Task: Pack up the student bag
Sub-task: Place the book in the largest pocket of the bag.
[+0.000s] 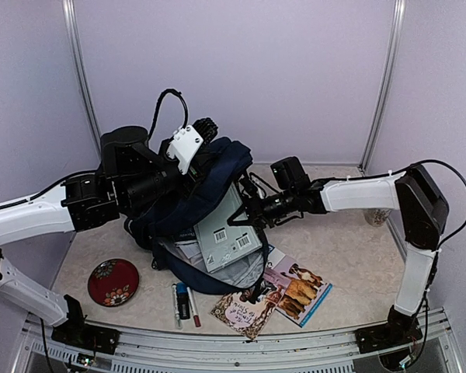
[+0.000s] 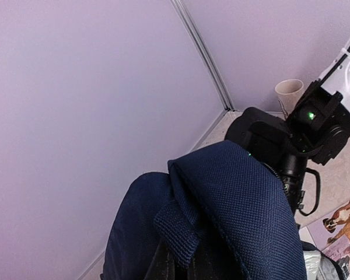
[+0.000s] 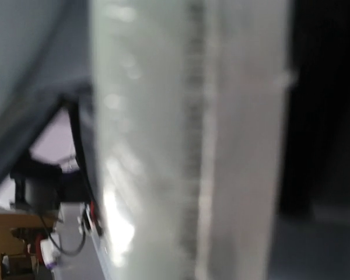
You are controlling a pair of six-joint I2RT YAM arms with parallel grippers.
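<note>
1. Left gripper (image 1: 206, 128), seen from the top external camera, is pinched tight on the raised top of the student bag (image 1: 217, 167). The bag sits mid-table (image 1: 349, 256), its mouth gaping toward the arm bases. Right gripper (image 1: 245, 211) clasps the upper edge of a grey book (image 1: 229, 237) standing half inside that mouth. The book's two white barcode labels are too small to read. In front lie a red floral plate (image 1: 113, 281), three markers (image 1: 182, 299), a pink book (image 1: 245, 312) whose cursive lettering I cannot make out, and a dog picture book (image 1: 301, 289).
2. Left wrist: the navy weave of the student bag (image 2: 239, 198) fills the bottom and hides the fingers. Beyond it are the right arm's black wrist (image 2: 280, 137), showing a green light, and a paper cup (image 2: 290, 93) in the corner, which is barely seen from above.
3. Right wrist: mostly a blurred silvery slab, the grey book (image 3: 186, 140), hard against the lens. The fingers cannot be picked out.
</note>
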